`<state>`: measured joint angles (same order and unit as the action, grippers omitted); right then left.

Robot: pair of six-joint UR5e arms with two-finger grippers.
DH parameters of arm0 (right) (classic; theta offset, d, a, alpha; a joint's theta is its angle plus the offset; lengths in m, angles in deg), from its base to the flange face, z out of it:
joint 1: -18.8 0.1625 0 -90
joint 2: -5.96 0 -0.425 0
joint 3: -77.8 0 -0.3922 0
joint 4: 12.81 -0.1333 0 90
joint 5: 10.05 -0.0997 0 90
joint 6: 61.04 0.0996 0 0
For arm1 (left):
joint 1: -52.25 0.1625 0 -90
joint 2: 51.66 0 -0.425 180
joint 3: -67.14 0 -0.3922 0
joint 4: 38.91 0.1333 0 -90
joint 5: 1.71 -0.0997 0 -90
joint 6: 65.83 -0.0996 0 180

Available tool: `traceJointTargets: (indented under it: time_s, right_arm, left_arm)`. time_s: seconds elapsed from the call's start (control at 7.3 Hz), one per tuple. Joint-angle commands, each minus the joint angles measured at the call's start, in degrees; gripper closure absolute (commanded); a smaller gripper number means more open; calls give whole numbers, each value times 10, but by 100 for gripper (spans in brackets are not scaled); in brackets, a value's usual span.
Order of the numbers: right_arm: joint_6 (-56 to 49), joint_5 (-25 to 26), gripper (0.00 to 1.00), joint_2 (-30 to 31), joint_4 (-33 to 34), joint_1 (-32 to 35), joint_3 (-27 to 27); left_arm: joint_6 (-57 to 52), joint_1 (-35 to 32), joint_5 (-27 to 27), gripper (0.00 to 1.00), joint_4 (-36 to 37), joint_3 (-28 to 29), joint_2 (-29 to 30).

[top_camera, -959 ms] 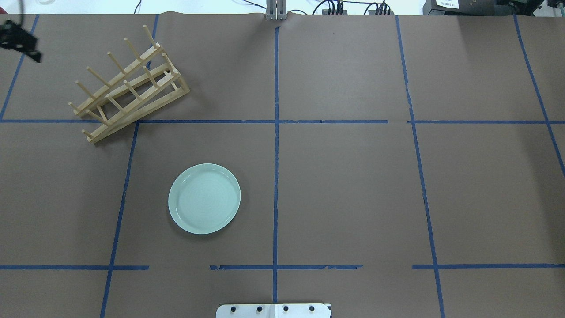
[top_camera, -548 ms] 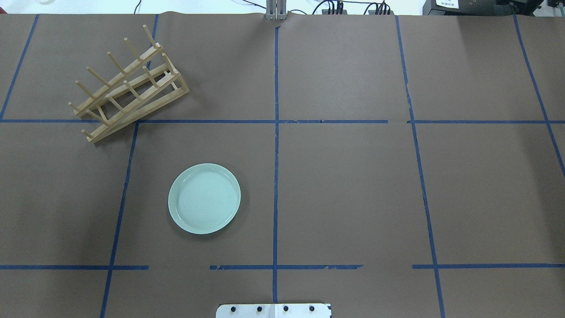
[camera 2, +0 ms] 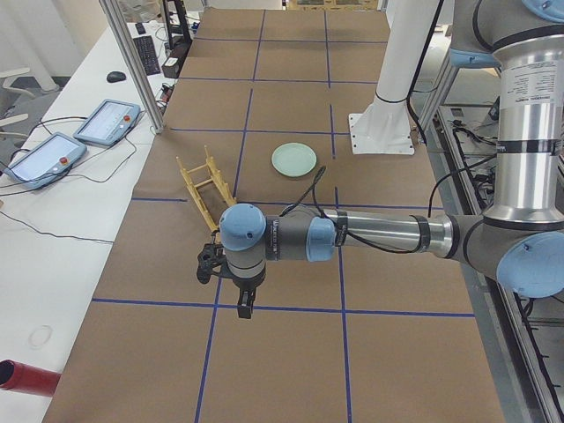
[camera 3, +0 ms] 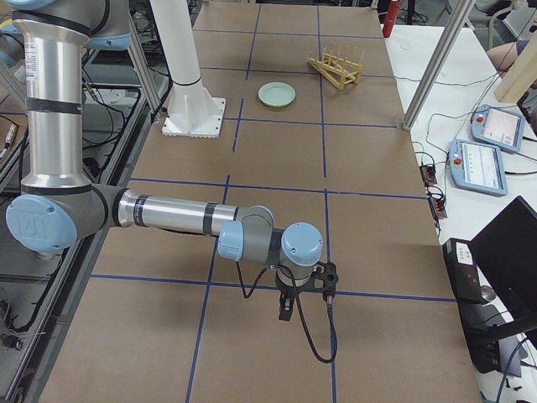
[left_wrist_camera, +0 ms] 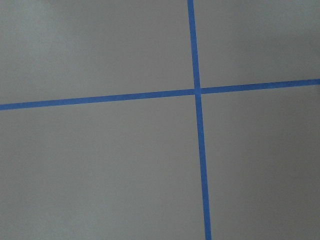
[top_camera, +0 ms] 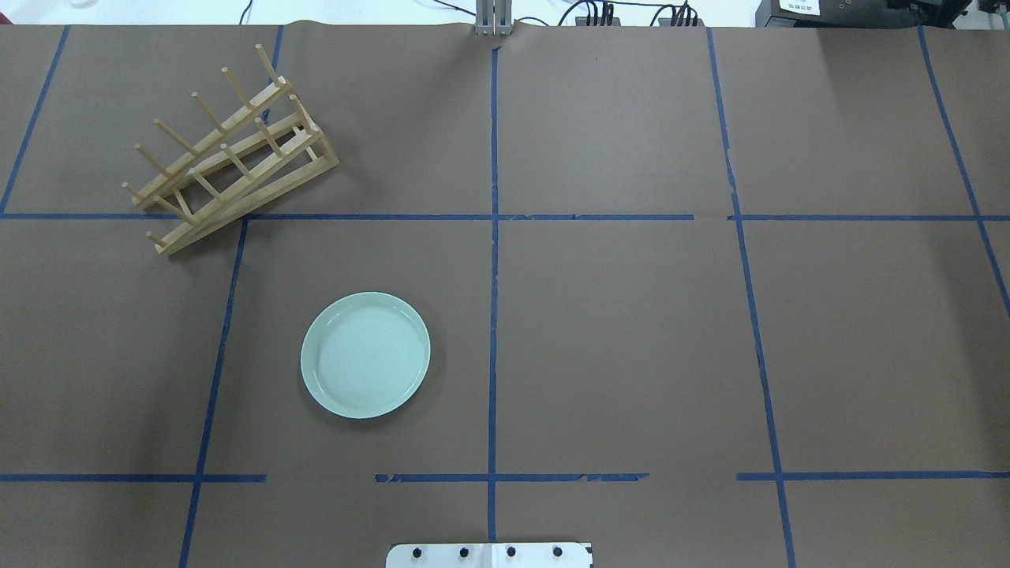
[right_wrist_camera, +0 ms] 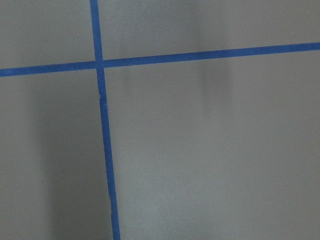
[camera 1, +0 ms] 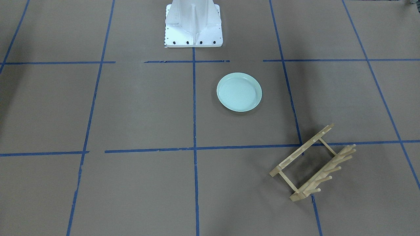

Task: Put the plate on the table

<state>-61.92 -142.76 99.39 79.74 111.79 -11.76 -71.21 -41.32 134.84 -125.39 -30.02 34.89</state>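
The pale mint-green plate (top_camera: 365,355) lies flat on the brown table (top_camera: 631,315), left of the centre tape line; it also shows in the front view (camera 1: 239,92) and both side views (camera 2: 293,160) (camera 3: 276,94). Nothing touches it. My left gripper (camera 2: 244,304) shows only in the exterior left view, hanging over the table's left end, far from the plate. My right gripper (camera 3: 285,309) shows only in the exterior right view, over the right end. I cannot tell whether either is open or shut. Both wrist views show only bare table with blue tape.
The empty wooden peg rack (top_camera: 229,154) stands at the back left, beyond the plate. The white robot base (top_camera: 489,554) sits at the table's near edge. Teach pendants (camera 2: 106,122) lie on the white side bench past the far edge.
One second ago my left gripper showed at the overhead view's top-left corner. It has left that view to the left. The plate and rack have not moved.
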Motion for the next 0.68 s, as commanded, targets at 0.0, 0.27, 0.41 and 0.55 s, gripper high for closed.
traceJointTargets:
  time_s: [0.0, 0.27, 0.41, 0.55]
  right_arm:
    - [0, 0, 0, 0, 0, 0, 0]
    - [0, 0, 0, 0, 0, 0, 0]
    - [0, 0, 0, 0, 0, 0, 0]
    - [0, 0, 0, 0, 0, 0, 0]
  left_arm:
    - [0, 0, 10, 0, 0, -7, -2]
    - [-1, 1, -16, 0, -4, 0, -6]
    - [0, 1, -39, 0, -8, 0, -7]
    - [1, 1, -37, 0, -8, 0, -8]
